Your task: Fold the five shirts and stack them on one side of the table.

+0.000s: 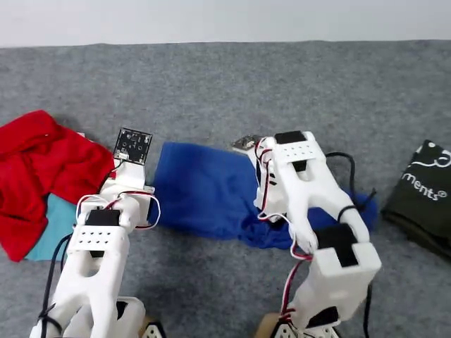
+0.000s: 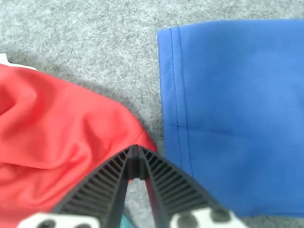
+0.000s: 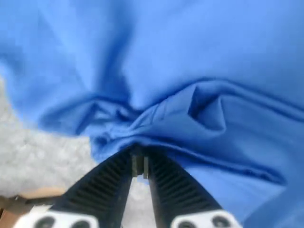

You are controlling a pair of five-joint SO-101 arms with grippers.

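A blue shirt (image 1: 201, 189) lies flat in the middle of the grey table, bunched at its near right corner. My right gripper (image 3: 139, 161) is shut on a gathered fold of the blue shirt (image 3: 156, 71) at that bunched part. A crumpled red shirt (image 1: 39, 165) lies at the left on top of a teal shirt (image 1: 60, 222). My left gripper (image 2: 136, 159) is shut, its tips over the red shirt's (image 2: 57, 128) edge, beside the blue shirt's (image 2: 237, 109) stitched hem. Nothing shows between its fingers.
A dark folded shirt (image 1: 426, 193) with white print lies at the table's right edge. Bare grey cloth table (image 1: 211, 84) stretches behind the shirts up to a white wall. Both arm bases stand at the near edge.
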